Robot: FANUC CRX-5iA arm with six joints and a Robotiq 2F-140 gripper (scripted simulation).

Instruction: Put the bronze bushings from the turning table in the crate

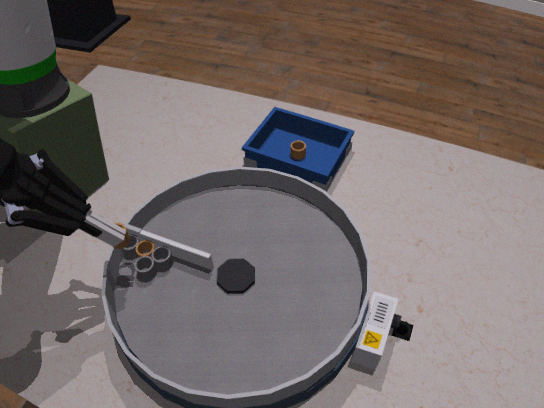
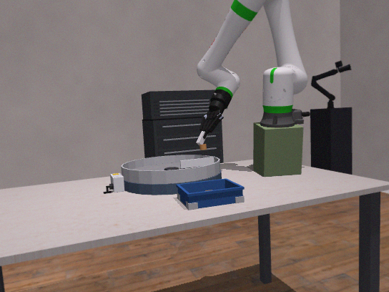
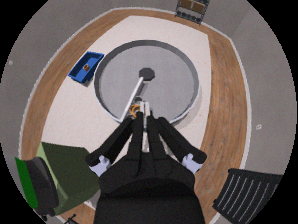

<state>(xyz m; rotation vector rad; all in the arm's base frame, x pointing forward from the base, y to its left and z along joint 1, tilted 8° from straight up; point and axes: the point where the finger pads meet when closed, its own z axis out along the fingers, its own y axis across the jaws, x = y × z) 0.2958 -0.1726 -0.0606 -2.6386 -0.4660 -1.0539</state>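
My gripper (image 1: 119,240) (image 2: 201,143) (image 3: 144,107) is shut on the wall of a bronze bushing (image 2: 203,147), held above the rim side of the turning table (image 1: 280,340) (image 2: 157,176) (image 3: 170,75). In the top view the fingers partly hide this bushing. Below, another bronze bushing (image 1: 145,248) stands on the turning table among three steel bushings (image 1: 161,254) (image 1: 144,266) (image 1: 130,243). One bronze bushing (image 1: 298,149) (image 3: 86,67) stands upright in the blue crate (image 1: 320,161) (image 2: 218,199) (image 3: 78,74).
A pale straight bar (image 1: 175,247) (image 2: 197,162) (image 3: 132,97) reaches from the rim towards the dark hub (image 1: 236,275) (image 3: 146,74), beside the bushings. The turning table has a raised wall. A white box (image 1: 376,320) (image 2: 117,182) is at its outer side. The green robot base block (image 1: 60,135) (image 2: 278,150) stands nearby.
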